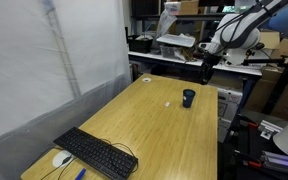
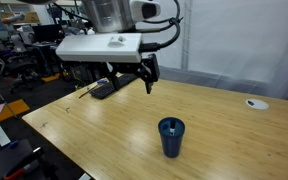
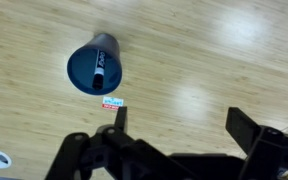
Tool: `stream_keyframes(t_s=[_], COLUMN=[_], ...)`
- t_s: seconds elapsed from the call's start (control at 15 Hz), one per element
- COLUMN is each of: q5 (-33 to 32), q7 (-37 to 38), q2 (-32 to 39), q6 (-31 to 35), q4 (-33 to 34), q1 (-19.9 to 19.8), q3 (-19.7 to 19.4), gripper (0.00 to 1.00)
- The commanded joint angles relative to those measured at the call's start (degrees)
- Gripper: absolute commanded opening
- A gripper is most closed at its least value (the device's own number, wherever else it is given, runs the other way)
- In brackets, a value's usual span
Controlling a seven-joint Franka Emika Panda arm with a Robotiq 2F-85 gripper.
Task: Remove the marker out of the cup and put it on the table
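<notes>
The table (image 3: 214,50) is light wood-grain, smooth, with soft glare patches. The cup (image 3: 109,48), upper left of the wrist view, looks matt dark plastic. The gripper (image 3: 179,125) along the bottom edge is matt black

The cup (image 2: 171,137) is dark blue, the table (image 2: 104,120) beneath it pale wood-grain, and the marker (image 3: 100,70) inside it black.

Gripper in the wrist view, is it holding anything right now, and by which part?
Nothing is held. The gripper is open and empty above the table; the marker sits inside the cup, apart from it.
</notes>
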Motion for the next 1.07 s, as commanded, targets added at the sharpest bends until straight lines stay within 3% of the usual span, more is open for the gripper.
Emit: stream_keyframes(t_s=[0.0, 0.07, 0.6, 0.67, 0.73, 1.0], q5=[7.6, 4.7, 8.2, 9.1, 10.1, 15.5], q7=[-7.2, -4.4, -7.4, -8.3, -9.1, -14.7], q2=[6.7, 3.3, 7.5, 8.0, 8.3, 10.2], q6=[-0.1, -0.2, 0.6, 1.0, 2.2, 5.3], q4=[6.3, 3.2, 5.9, 6.1, 6.0, 6.2], q1=[0.4, -2.0, -3.3, -3.7, -1.6, -1.2], q3=[-0.7, 1.7, 2.4, 2.1, -0.6, -2.6], gripper=[1.0, 1.0, 1.0, 1.0, 1.0, 1.0])
